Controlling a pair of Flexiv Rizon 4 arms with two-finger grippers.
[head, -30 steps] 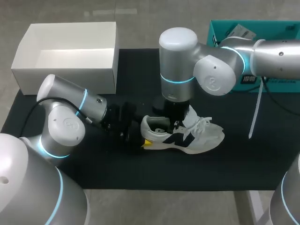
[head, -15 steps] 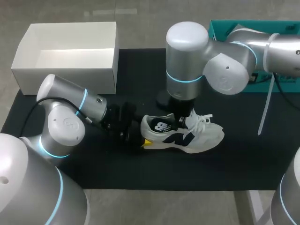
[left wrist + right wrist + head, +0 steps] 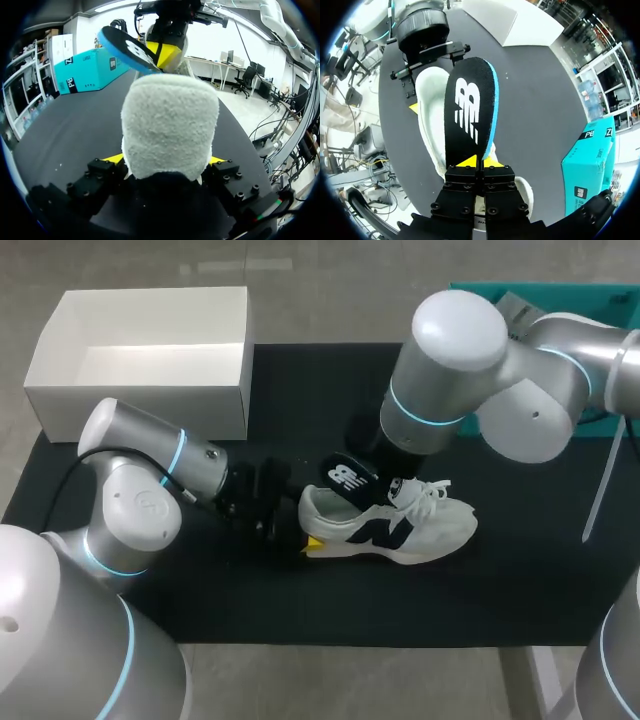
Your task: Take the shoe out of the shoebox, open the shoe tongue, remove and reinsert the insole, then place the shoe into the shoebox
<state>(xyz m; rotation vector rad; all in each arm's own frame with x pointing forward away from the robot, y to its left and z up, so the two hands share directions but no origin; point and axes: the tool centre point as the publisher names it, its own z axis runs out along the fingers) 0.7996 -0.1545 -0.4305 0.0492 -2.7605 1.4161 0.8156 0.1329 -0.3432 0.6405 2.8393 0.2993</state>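
Nearest the robot base, the left gripper (image 3: 165, 161) lies low over the black mat (image 3: 300, 380), its arm coming in from the left side. Its two yellow-tipped fingers sit one on each side of the heel of the shoe (image 3: 400, 530), pressed against it: clamped on the heel. The shoe is a white sneaker with a dark side logo, standing upright on its sole on the mat, outside the box, heel toward the left gripper, toe pointing to the right side, laces loose over the front. Above the shoe opening, the right gripper (image 3: 481, 161) points downward from the right arm. Its yellow tips are drawn together on the middle part of the insole (image 3: 470, 110): a tight pinch. The insole is black on top with a white logo and blue underneath. It is held tilted, free end out over the heel collar. Whether that end touches the collar: cannot tell, as the views disagree. Farther back on the left, the white shoebox (image 3: 140, 405) stands open, well apart from the shoe. At the far right, a teal box (image 3: 462, 312) sits at the mat's back edge.
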